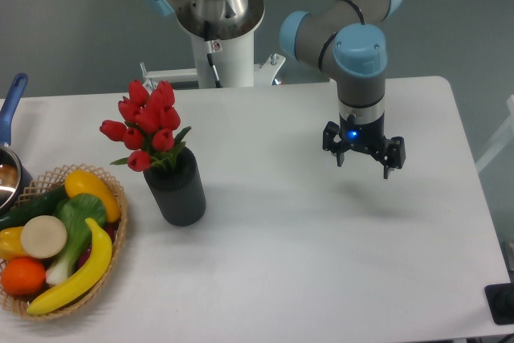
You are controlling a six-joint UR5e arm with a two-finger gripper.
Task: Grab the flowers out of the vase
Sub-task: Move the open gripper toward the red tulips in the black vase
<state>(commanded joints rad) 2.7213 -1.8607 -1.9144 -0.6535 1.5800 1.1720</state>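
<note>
One gripper (pixel 364 160) is hanging over bare table (pixel 321 263) at 3 o'clock, jaws spread, grasping nothing. Flowers (pixel 147 122) are sitting upright in the black vase (pixel 177 190) at 9 o'clock, well apart, wicker basket (pixel 112 247) just beside

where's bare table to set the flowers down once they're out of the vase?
Widest bare patch: the table between the vase and the gripper, running to the front edge. Also bare behind the flowers, toward the robot base. Crowded at left: the wicker basket of fruit sits close beside the vase, with a pot behind it.
</note>
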